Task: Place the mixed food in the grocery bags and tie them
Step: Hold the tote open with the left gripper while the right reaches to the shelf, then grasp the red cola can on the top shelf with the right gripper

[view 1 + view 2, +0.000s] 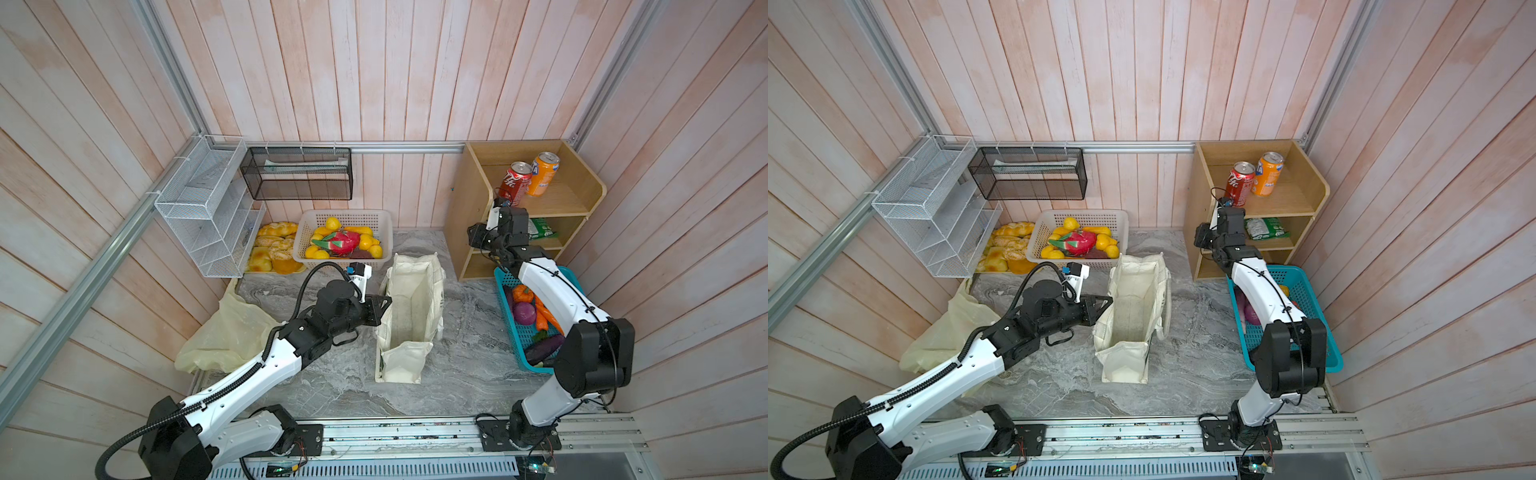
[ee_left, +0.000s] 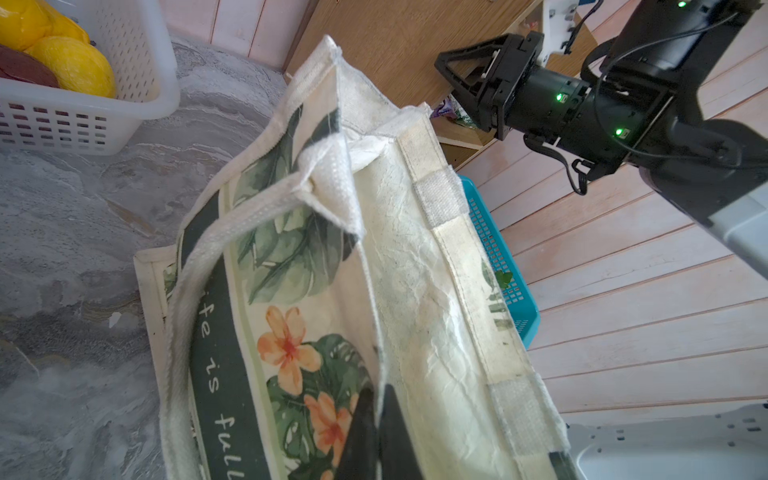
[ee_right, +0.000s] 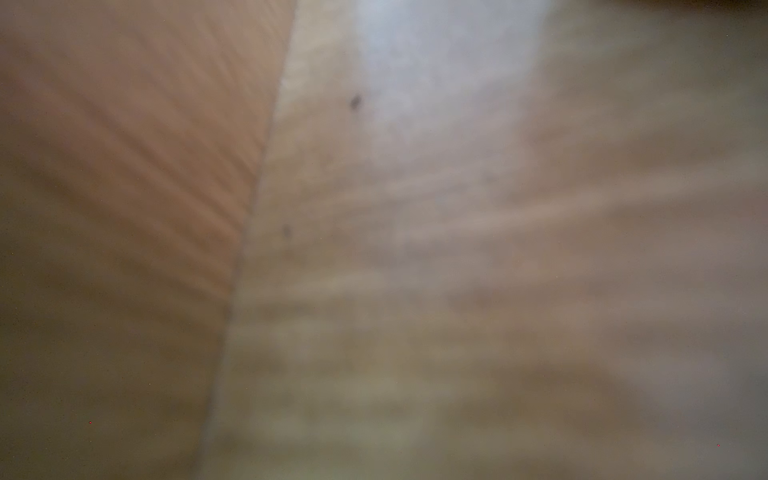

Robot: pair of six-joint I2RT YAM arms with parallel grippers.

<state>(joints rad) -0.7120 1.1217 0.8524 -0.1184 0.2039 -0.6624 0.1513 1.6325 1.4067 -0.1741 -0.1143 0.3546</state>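
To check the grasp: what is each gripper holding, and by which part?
Left gripper: the canvas tote, by its top side edge. Right gripper, at the wooden shelf: cannot be told.

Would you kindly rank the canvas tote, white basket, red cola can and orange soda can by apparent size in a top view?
1. canvas tote
2. white basket
3. red cola can and orange soda can: they look alike, so tied.

Right wrist view pure blur; right gripper (image 2: 446,66) opening unreadable at the shelf (image 1: 469,199), 2 o'clock; left gripper (image 2: 376,401) cut off by frame edge on canvas tote (image 2: 415,249).
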